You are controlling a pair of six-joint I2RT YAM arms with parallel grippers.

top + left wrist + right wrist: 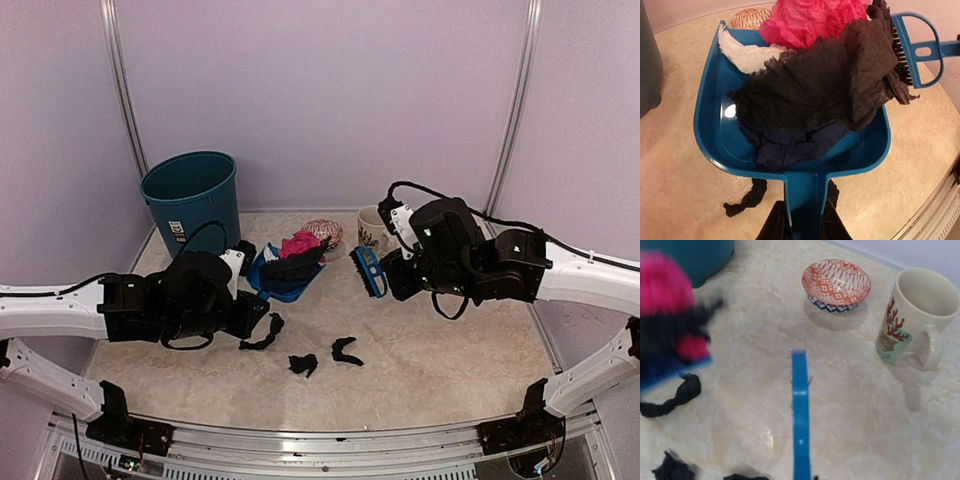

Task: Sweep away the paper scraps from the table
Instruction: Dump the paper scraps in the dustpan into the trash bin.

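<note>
- The left end effector is closed narrowly on the handle of the blue dustpan. Its two dark fingers press on either side of that handle.
- Most of the paper scraps are in the dustpan. A large crumpled black sheet lies on top, with a pink wad at the far side, a white piece in the far left corner and navy paper underneath near the handle. The heap rises above the pan's rim at the far side.
- I cannot tell whether the pan's underside touches the bench.
- Three loose black wads lie on the bench in front of the arms. One is a twisted strip partly under the pan beside the handle. The other two sit close together nearer the middle.
- The right end effector is fully closed and holds the blue brush by its handle. In the right wrist view its own fingers are out of frame, and the brush runs edge-on up from the bottom edge.
- In the left wrist view the brush bristles only seem to meet the black sheet at the pan's far right corner; there is a gap between them.
- A mug stands upright and a patterned bowl sits apart from it, both at the far side of the bench beyond the brush.
- A teal bin stands at the far left corner.
</note>
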